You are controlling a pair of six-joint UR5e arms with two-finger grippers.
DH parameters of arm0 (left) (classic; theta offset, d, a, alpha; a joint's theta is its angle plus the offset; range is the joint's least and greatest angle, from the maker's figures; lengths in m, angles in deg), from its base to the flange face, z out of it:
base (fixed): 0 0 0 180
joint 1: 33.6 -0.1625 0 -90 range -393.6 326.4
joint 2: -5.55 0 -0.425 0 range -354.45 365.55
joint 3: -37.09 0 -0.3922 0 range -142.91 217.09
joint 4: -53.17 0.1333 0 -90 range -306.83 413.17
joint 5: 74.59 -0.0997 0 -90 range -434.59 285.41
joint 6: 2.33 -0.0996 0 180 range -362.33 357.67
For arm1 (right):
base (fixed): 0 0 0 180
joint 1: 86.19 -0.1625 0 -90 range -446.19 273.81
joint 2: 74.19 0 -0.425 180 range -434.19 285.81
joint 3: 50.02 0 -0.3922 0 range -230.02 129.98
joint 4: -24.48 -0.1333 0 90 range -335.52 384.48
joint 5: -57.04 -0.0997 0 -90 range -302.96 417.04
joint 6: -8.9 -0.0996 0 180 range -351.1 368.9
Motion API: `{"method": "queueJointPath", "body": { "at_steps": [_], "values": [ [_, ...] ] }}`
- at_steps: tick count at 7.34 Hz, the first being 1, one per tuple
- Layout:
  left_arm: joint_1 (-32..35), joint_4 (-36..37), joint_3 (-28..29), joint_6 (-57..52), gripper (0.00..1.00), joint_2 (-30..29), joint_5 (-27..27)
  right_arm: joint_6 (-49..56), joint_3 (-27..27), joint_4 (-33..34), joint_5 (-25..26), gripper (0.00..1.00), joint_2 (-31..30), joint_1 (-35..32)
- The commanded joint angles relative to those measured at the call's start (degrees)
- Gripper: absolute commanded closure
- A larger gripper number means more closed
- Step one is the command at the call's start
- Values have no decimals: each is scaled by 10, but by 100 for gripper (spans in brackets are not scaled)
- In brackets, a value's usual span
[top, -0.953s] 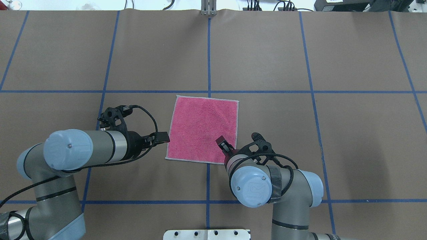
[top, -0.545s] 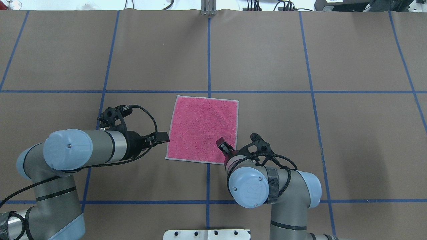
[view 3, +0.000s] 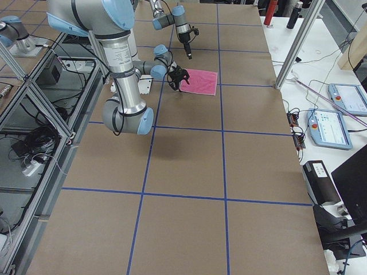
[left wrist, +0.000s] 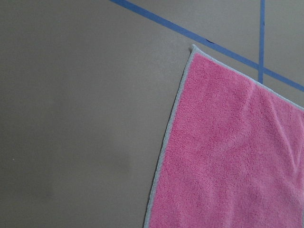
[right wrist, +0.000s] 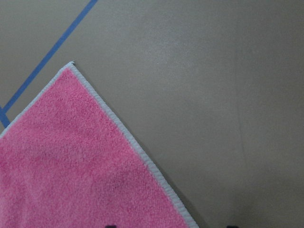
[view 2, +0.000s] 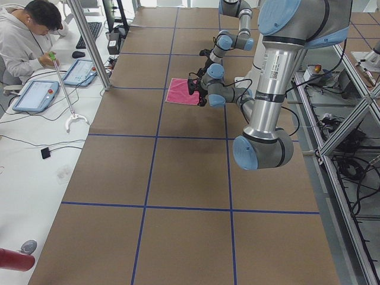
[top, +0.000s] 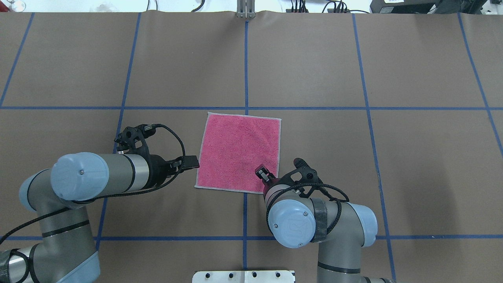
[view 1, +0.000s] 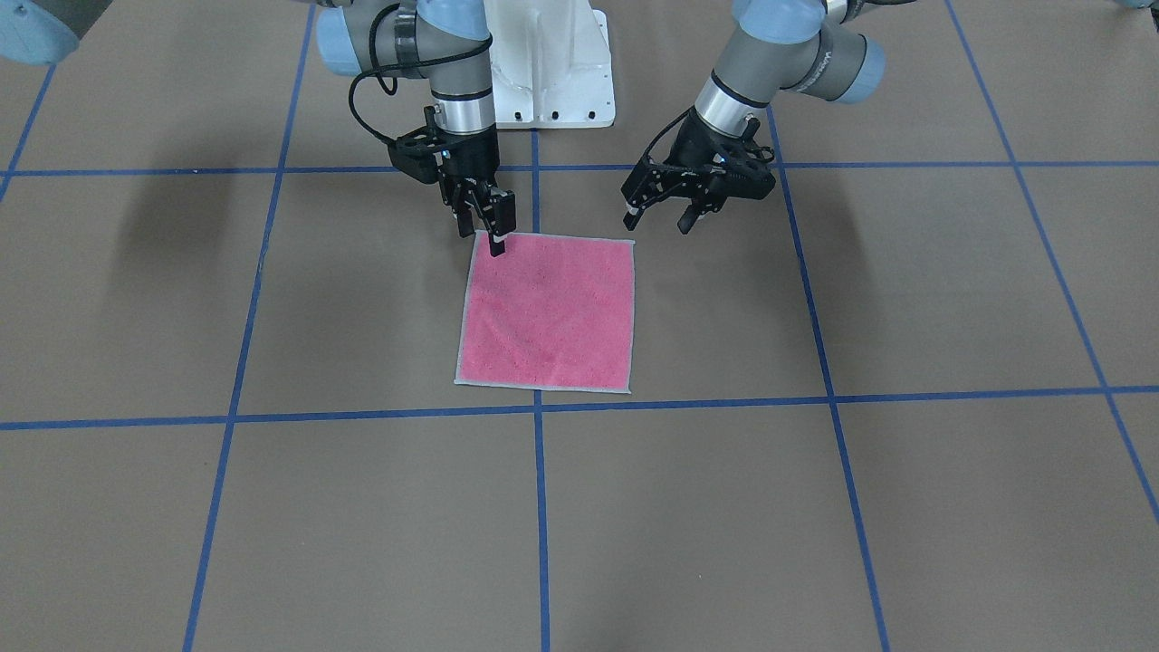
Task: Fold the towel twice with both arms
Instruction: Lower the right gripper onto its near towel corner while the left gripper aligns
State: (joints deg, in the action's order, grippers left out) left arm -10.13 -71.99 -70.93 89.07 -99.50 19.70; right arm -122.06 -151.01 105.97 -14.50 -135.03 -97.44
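Overhead, can barely judge either jaw gap; from the front, see left gripper [view 1: 658, 220] spread just beside flat pink towel [view 1: 543, 312] on table [view 1: 815, 498], right gripper [view 1: 489, 237] parted at its corner.

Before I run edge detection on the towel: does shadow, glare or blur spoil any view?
Front-facing view: the towel is sharp and evenly lit; soft shadows lie on the table well to either side of it. Overhead view: much the same, with a blown-out strip beyond the far edge. Both wrist views: pale edging crisp, no glare.
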Motion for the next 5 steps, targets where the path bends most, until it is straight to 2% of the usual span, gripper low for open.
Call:
{"method": "queueJointPath", "body": {
  "at_steps": [1, 3, 5],
  "values": [
    [0, 0, 0, 0, 0, 1, 0, 1, 0, 4, -3, 21, -1, 2],
    [0, -1, 0, 0, 0, 2, 0, 0, 1, 4, 0, 24, 0, 5],
    [0, -1, -1, -1, 0, 3, -1, -2, 2, 3, 0, 34, 0, 6]
  ]
}}
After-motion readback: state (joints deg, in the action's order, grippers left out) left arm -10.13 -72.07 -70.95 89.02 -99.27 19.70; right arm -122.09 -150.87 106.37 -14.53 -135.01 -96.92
